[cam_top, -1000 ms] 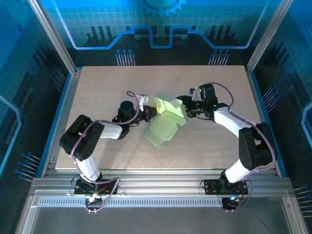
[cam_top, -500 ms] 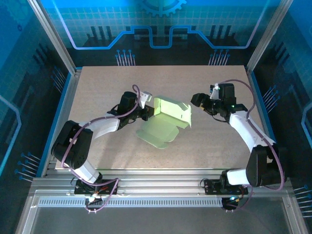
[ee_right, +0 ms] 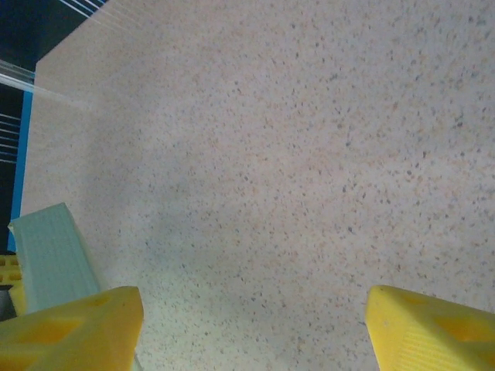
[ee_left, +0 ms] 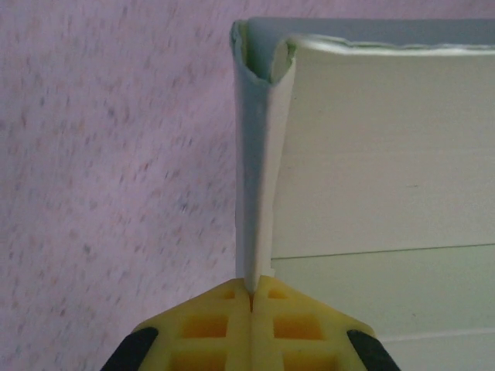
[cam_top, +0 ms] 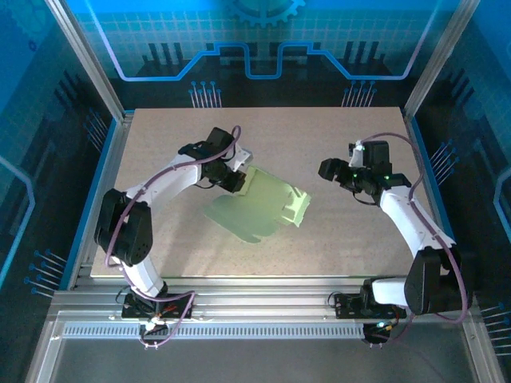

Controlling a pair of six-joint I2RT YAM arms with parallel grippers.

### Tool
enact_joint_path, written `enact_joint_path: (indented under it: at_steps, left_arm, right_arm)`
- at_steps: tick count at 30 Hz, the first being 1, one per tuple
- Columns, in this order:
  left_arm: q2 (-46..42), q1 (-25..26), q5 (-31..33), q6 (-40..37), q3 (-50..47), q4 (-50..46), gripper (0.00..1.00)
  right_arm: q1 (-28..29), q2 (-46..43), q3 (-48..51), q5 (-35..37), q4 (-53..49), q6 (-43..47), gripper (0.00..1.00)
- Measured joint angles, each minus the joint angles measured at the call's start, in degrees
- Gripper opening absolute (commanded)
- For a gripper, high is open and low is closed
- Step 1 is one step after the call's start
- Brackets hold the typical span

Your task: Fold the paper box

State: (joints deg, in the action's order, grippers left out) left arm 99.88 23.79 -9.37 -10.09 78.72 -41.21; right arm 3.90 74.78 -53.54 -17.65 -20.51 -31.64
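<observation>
The left gripper (ee_left: 250, 297) clamps an edge of the paper box (cam_top: 259, 206) — card running straight ahead of its fingers; the right gripper (cam_top: 329, 169) gapes empty, well apart.

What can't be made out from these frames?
Top external: how the paper box is folded underneath; its own top layer covers that.
Left wrist: most of the box, cut off at the right edge past the left gripper, which is shut on its edge.
Right wrist: finger bases of the open right gripper, cut off at the bottom edge.
</observation>
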Motion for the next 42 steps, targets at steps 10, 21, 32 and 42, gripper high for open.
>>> enact_joint_path:
  at_steps: [10,21,32,42]
  left_arm:
    - [7.3,0.3,9.2,-5.5,6.7,-14.0,0.00]
    - [21.8,0.4,13.7,-9.4,22.6,-24.7,0.00]
    - [24.3,0.4,15.1,-9.8,24.9,-26.0,0.00]
    - [25.0,0.4,15.1,-9.8,25.0,-26.1,0.00]
  right_arm:
    - [0.6,4.7,2.6,-4.3,4.2,-1.9,0.77]
    - [9.2,13.4,4.0,-5.8,10.8,-5.9,0.77]
    - [21.0,17.5,8.2,-4.0,27.3,3.4,0.67]
    - [29.4,22.4,6.7,6.3,33.4,16.6,0.51]
